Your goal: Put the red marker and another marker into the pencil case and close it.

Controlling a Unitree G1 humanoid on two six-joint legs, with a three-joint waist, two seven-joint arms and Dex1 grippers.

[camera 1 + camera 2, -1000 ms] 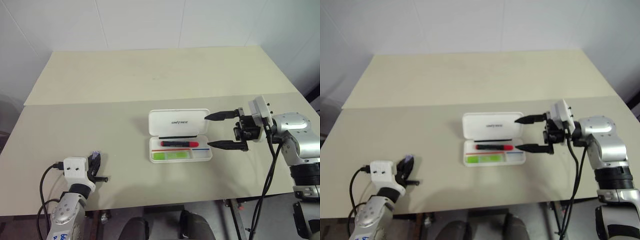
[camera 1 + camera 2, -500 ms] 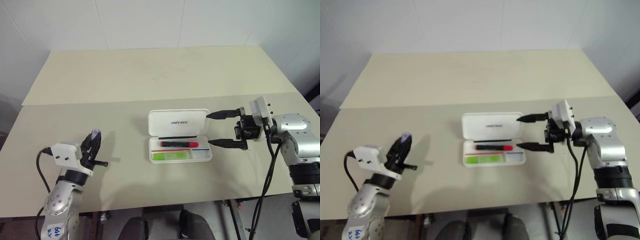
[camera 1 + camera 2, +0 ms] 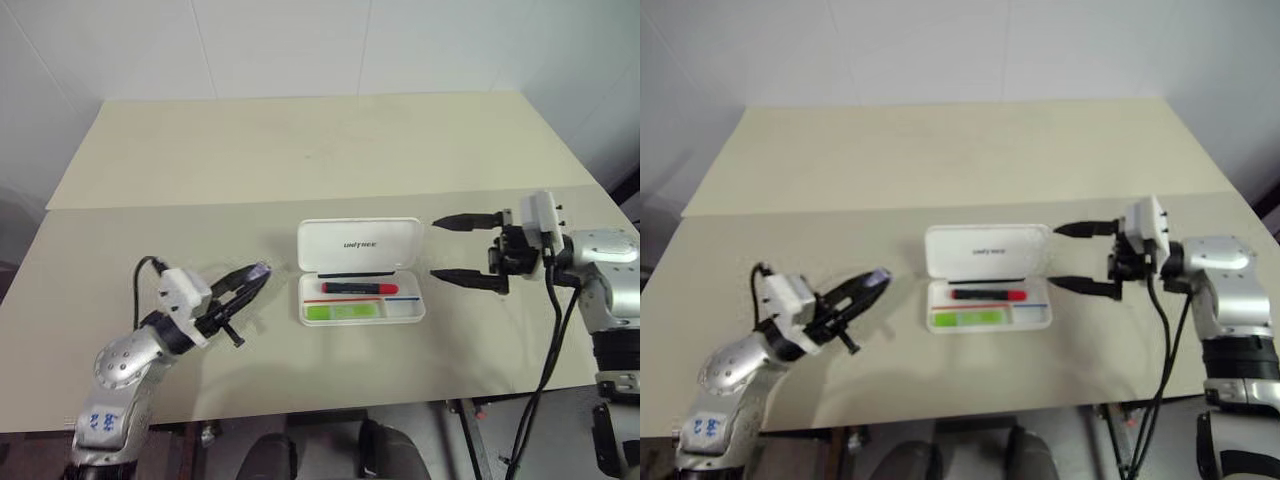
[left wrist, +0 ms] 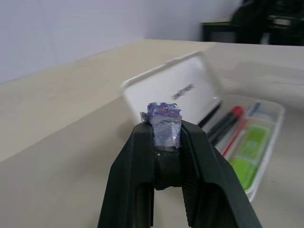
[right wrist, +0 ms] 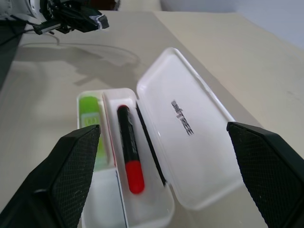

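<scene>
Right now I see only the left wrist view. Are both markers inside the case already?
Observer: Yes. The red marker and the green marker both lie in the tray of the pencil case.
Operator: Is the lid closed?
Observer: No, it stands open behind the tray.
Operator: Where is the right gripper?
Observer: The right gripper is beside the case's right end, jaws wide open, touching nothing.
Operator: And my left gripper?
Observer: The left gripper is left of the case, shut, apart from it.
</scene>
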